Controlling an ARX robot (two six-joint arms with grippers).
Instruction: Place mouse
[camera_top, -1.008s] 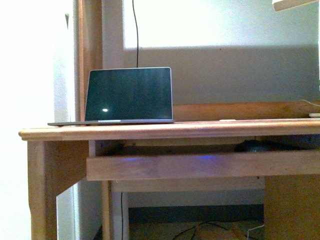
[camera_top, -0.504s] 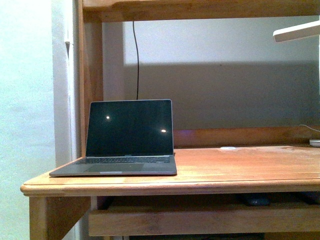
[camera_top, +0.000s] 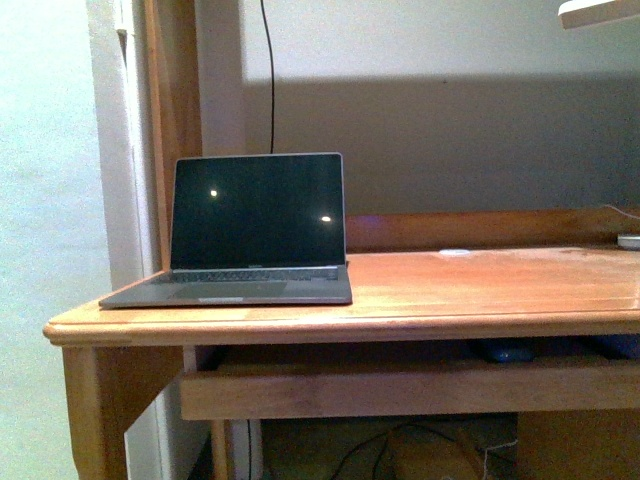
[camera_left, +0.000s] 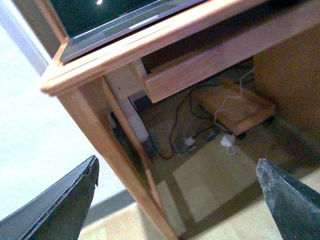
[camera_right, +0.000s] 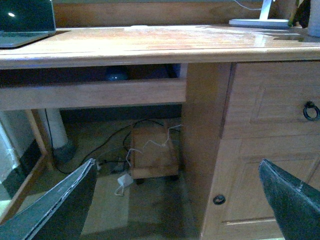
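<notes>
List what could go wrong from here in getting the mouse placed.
1. The mouse lies in shadow on the pull-out tray under the desktop. The gap looks low, so a hand going in could strike wood.
2. Only its top shows over the tray's front rail, so a grasp may be misjudged.
3. The left hand and right hand are open and empty. The left could clip the laptop near the front corner.
</notes>
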